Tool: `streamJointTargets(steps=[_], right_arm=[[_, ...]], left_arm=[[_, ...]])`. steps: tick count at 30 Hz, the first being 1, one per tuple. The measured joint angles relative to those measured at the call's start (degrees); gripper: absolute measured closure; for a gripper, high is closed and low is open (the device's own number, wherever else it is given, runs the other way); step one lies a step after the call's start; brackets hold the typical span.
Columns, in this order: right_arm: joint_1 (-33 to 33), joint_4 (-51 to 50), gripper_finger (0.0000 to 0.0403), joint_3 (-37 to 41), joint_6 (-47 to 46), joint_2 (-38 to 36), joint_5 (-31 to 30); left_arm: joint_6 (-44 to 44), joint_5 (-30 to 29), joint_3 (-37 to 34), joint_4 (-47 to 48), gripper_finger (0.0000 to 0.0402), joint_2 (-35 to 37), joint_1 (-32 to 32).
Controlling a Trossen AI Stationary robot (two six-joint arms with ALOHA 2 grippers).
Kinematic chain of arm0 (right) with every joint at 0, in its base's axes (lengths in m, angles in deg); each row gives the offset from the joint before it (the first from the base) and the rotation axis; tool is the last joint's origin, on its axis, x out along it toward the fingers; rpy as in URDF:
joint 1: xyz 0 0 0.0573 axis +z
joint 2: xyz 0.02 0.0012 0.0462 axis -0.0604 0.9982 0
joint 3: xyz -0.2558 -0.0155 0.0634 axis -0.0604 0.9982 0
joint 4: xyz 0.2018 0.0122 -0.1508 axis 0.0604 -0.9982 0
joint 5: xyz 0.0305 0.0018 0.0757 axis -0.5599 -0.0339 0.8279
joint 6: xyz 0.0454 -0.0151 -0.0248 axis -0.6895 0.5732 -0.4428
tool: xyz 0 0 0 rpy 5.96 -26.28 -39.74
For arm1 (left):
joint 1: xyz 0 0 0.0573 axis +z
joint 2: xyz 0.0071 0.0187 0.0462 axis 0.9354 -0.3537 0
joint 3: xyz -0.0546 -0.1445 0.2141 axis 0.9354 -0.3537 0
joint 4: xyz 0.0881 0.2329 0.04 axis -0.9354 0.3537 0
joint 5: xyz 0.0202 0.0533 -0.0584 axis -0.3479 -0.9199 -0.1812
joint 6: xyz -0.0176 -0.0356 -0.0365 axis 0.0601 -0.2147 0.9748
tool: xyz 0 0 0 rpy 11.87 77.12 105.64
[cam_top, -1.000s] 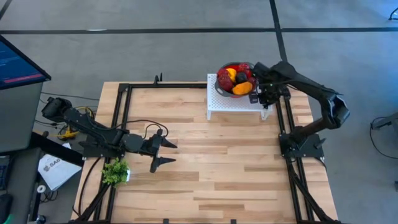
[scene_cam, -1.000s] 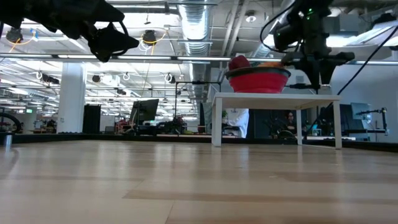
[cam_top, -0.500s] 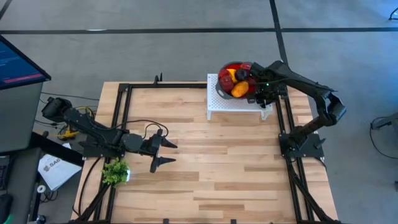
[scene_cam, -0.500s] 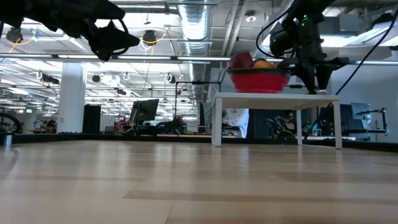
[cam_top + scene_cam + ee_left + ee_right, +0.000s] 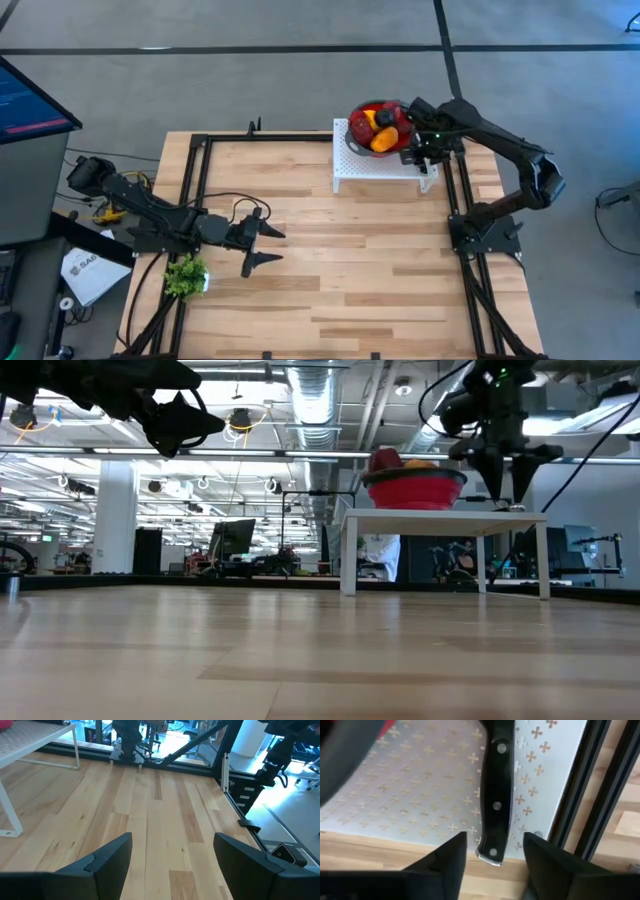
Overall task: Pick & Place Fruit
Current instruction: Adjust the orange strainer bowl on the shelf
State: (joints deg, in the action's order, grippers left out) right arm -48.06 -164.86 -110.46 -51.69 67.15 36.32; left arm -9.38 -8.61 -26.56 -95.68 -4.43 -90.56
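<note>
The fruit (image 5: 381,128) is a heap of small rounded toy pieces piled together in a red bowl (image 5: 362,108), which stands on a white perforated stand (image 5: 375,166) at the far edge of the table, toward its right side. Seen from above, red pieces make up most of the heap, with a yellow piece at the left, an orange one at the near side, and a dark piece between them. From table height, a red piece and an orange one (image 5: 420,463) rise above the bowl's rim.
</note>
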Motion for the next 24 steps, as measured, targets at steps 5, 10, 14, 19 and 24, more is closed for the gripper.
streamJointTargets(steps=[5,10,14,19,24], right_arm=[[0.00,-0.87,0.0173,0.00,2.38,-4.53,0.05],[-0.04,3.25,0.0182,0.00,-0.49,-10.05,-7.21],[-0.07,10.17,0.0232,0.00,-2.26,-11.82,-12.26],[-0.11,16.73,0.0329,0.00,-1.87,-9.24,-12.37],[-0.15,19.18,0.0396,0.02,-3.12,-4.75,-14.80]], left_arm=[[0.00,0.00,0.00,0.00,0.0129,0.00,0.00],[0.00,-0.02,0.00,-0.25,0.0129,0.00,0.00],[0.00,-0.02,0.00,-0.39,0.0129,0.00,0.00],[0.00,-0.02,0.00,-0.72,0.0129,0.00,0.00],[0.00,-0.02,0.00,-0.81,0.0129,0.00,0.00]])
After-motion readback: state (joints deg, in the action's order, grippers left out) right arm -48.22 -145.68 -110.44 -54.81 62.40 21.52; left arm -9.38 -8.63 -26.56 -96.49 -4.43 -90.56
